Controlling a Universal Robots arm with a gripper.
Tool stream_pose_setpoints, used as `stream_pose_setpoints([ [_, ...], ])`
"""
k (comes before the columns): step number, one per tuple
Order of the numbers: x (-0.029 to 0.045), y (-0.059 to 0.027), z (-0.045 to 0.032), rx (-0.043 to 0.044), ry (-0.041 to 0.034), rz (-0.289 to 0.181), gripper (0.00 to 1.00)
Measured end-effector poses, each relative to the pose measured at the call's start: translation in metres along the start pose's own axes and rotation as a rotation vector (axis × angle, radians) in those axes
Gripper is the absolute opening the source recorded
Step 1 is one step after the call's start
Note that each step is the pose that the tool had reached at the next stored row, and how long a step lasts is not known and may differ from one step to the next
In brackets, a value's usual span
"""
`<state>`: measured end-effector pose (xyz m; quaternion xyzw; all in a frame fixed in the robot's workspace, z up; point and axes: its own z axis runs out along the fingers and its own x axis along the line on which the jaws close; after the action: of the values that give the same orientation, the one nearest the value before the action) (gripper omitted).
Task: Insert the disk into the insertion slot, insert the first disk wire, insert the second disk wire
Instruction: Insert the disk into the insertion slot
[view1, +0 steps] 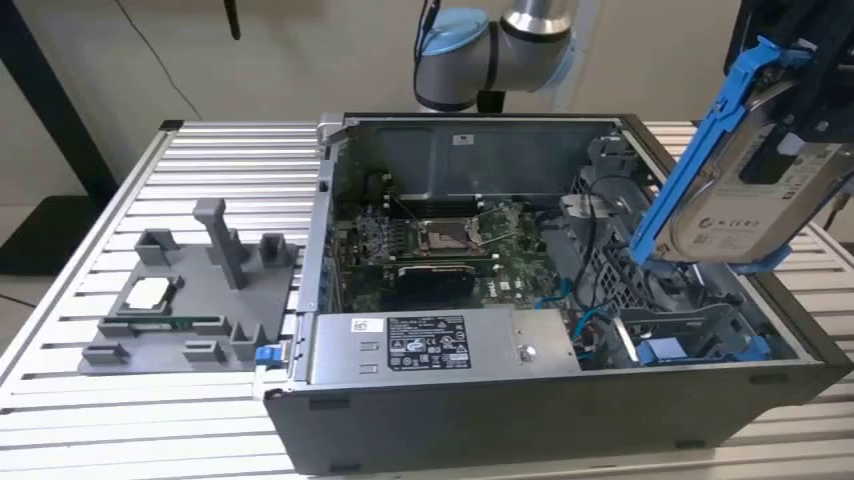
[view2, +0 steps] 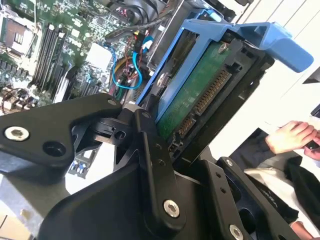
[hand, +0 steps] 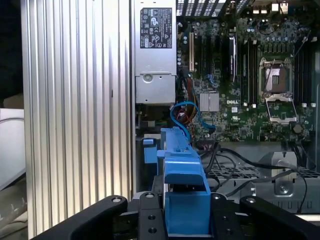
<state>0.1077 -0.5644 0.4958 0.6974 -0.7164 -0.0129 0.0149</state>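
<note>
Disk (view1: 754, 190), clipped in its blue carrier, held tilted on edge in the air over the exterior view's right end of the open computer case (view1: 467, 420). Grasped by the hand (view2: 192, 125), clenched on its 2 sides. Well above the insertion slot (view1: 681, 340), the grey bay with blue parts low in that same end of the case; not yet entered.

Judged at step 1 of 3: disk not seated, both wire insertions left to do. Blue wires (view1: 587, 310) coiled loose near the slot, joined to nothing on the disk.

White label face seen in the exterior view, along with a grey fixture (view1: 200, 290) on the ribbed surface (view1: 227, 150). Green circuit side and bare connector row seen in the second wrist view, plus a person's hand (view2: 292, 135) beyond the case. Carrier's end tab lined over the slot (hand: 148, 150) in the first wrist view, with the power-supply box (hand: 156, 50) and motherboard (hand: 250, 75) past it.
</note>
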Motion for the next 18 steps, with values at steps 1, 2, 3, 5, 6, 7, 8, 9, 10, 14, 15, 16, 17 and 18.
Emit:
stream_pose_setpoints([
  [1,0.0000,-0.0003,0.0004,0.0000,0.0000,0.000,0.32],
  [2,0.0000,-0.0006,0.0007,0.0000,0.0001,0.000,0.32],
  [3,0.0000,-0.0009,0.0012,0.0000,0.0000,0.000,0.32],
  [5,0.0000,-0.0015,0.0022,0.0000,-0.0001,0.000,0.32],
  [6,0.0000,-0.0018,0.0027,0.0000,0.0000,0.000,0.32],
  [7,0.0000,-0.0020,0.0032,0.0000,0.0000,0.000,0.32],
  [8,-0.0001,-0.0022,0.0037,0.0000,0.0000,0.000,0.32],
  [9,-0.0001,-0.0023,0.0039,0.0000,-0.0001,0.000,0.32],
  [10,0.0000,-0.0023,0.0039,0.0000,0.0000,0.000,0.32],
  [14,-0.0001,-0.0024,0.0041,0.0000,0.0000,0.000,0.32],
  [15,-0.0001,-0.0024,0.0043,0.0000,-0.0002,0.000,0.32],
  [16,-0.0001,-0.0024,0.0047,0.0000,-0.0003,0.000,0.32],
  [17,-0.0001,-0.0024,0.0050,0.0000,-0.0002,0.000,0.32],
  [18,-0.0001,-0.0025,0.0054,0.0000,0.0000,0.000,0.32],
])
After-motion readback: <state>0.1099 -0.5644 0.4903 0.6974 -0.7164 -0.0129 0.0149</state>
